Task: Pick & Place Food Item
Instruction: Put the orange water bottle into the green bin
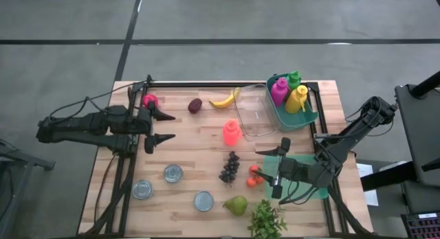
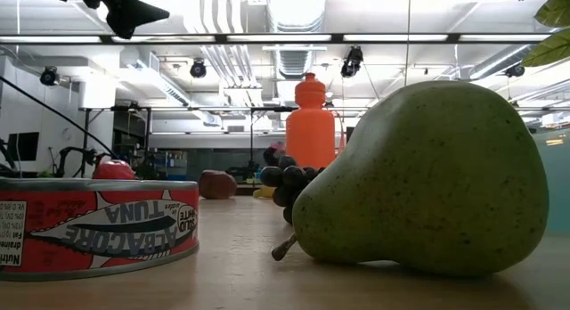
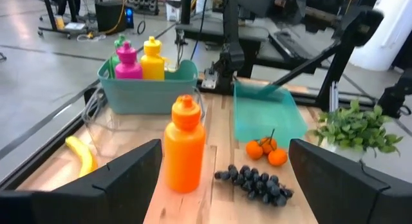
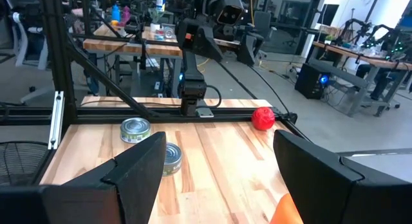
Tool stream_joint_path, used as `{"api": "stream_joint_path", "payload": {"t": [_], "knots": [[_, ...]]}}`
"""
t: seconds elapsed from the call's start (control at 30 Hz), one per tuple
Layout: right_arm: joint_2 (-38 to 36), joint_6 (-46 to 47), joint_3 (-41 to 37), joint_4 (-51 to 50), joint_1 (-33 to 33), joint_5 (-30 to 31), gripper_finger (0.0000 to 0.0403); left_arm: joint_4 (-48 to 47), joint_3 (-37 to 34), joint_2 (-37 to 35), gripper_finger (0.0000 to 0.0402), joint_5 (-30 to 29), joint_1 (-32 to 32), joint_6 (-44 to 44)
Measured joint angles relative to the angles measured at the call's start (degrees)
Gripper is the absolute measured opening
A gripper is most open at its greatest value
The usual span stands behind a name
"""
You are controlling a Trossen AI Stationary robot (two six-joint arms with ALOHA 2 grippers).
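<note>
The small cluster of orange tangerines (image 1: 255,175) lies on the wooden table (image 1: 192,143), touching the edge of a flat teal mat (image 1: 313,191) and just beside a bunch of dark purple grapes (image 1: 229,167). The right gripper (image 1: 278,168) hovers over the tangerines with its jaws spread wide and nothing between them. Near the grapes stands an upright orange plastic bottle (image 1: 232,132), and beyond it a clear plastic box (image 1: 253,110) sits against a teal bin (image 1: 295,115) holding pink, yellow and green bottles. A yellow banana (image 1: 223,100) and a dark red plum (image 1: 195,105) lie along the far edge. A green pear (image 1: 236,205), a leafy green sprig (image 1: 267,222) and three round tins (image 1: 173,173) occupy the near side. The left gripper (image 1: 167,127) waits open and empty beside a red apple (image 1: 150,100).
</note>
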Motion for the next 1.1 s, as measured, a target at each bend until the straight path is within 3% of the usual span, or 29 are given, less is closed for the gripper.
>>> {"api": "stream_joint_path", "payload": {"t": [0.43,0.57,0.73,0.97,1.1], "knots": [[0.0,3.4,1.4,5.3,-2.2,0.8,0.0285,-10.2,0.0,0.0,0.0343,0.0,0.0,0.0],[0.0,6.7,4.7,0.1,-4.5,0.4,0.0285,-12.0,0.0,0.0,0.0343,0.0,0.0,0.0],[0.0,15.7,10.1,-14.5,-9.2,0.3,0.0285,-12.5,0.0,0.0,0.0343,0.0,0.0,0.0],[0.0,36.7,17.9,-35.6,-19.1,-14.9,0.0285,-12.5,0.0,0.0,0.0343,0.0,0.0,0.0],[0.0,41.2,21.2,-43.0,-25.6,-23.9,0.0285,-12.5,0.0,0.0,0.0343,0.0,0.0,0.0]]}}
